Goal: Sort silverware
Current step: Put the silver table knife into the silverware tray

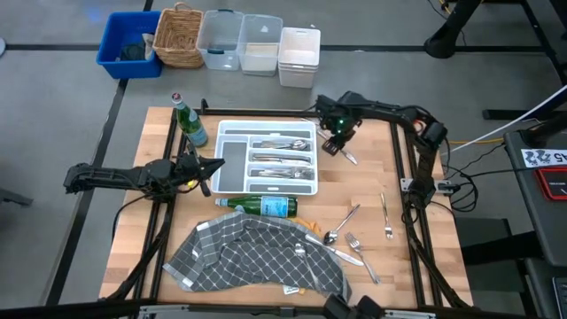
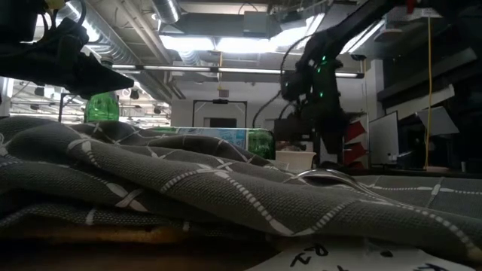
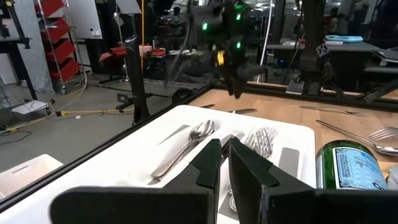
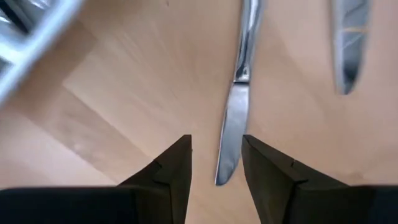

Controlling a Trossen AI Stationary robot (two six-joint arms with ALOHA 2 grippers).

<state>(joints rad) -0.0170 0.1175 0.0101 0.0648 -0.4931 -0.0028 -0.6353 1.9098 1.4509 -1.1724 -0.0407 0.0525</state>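
Now right gripper (image 4: 214, 163) hovers over knife (image 4: 235, 106) w/ fingers apart; left gripper (image 3: 224, 163) nearly shut, empty, at tray (image 1: 232, 133).

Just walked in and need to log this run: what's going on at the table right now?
The robot is sorting silverware into the white tray, which already holds several pieces. The right gripper hangs open over a knife lying on the wood just right of the tray, not yet holding it. The left gripper waits at the tray's left edge, fingers nearly closed and empty. More forks and spoons lie loose near the checked cloth, beside a green bottle on its side.
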